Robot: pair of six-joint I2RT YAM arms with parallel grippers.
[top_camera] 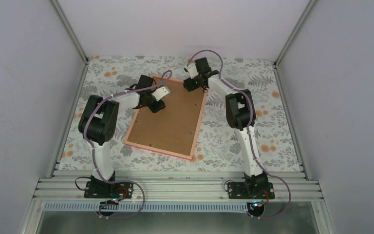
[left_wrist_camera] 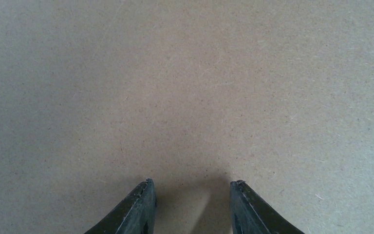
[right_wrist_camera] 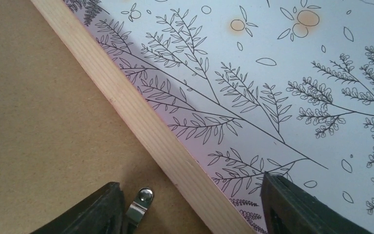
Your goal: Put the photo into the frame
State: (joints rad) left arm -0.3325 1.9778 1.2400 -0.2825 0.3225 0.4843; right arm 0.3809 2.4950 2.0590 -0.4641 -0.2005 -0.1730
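The frame [right_wrist_camera: 144,122] lies face-down, backing board [top_camera: 168,117] seated, photo unseen so insertion unconfirmed; left tool [left_wrist_camera: 192,182] over board and right tool [right_wrist_camera: 191,180] astride its edge, both parted, empty.

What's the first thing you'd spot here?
A big brown board sits in a frame, lying askew in the middle of the flowery table. The left gripper is open over the board, and the right gripper, open too, straddles the frame's far right corner beside a small metal clip.
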